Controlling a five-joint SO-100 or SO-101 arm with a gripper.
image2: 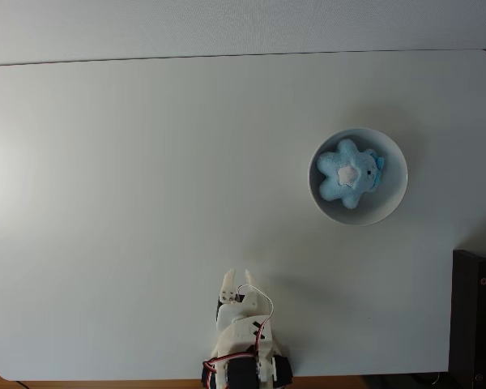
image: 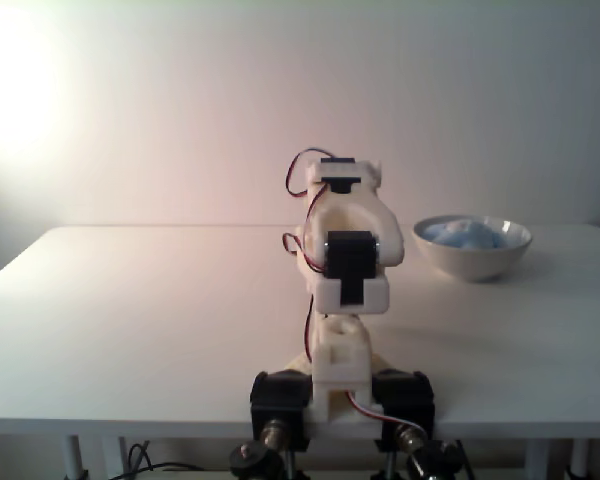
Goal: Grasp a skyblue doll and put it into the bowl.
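Observation:
The skyblue doll (image2: 348, 174) is a pale blue, star-shaped plush that lies inside the white bowl (image2: 391, 207), at the table's right in a fixed view from above. In the front fixed view the doll's top (image: 465, 235) peeks over the bowl (image: 472, 264), right of the arm. The white arm is folded low at the table's near edge. My gripper (image2: 238, 277) points toward the table's middle, far from the bowl. Its two fingertips stand a little apart with nothing between them.
The white table (image2: 130, 186) is bare apart from the bowl and the arm's base (image: 340, 395) clamped to its near edge. A dark box (image2: 476, 316) stands just off the table's lower right corner. A pale wall rises behind the table.

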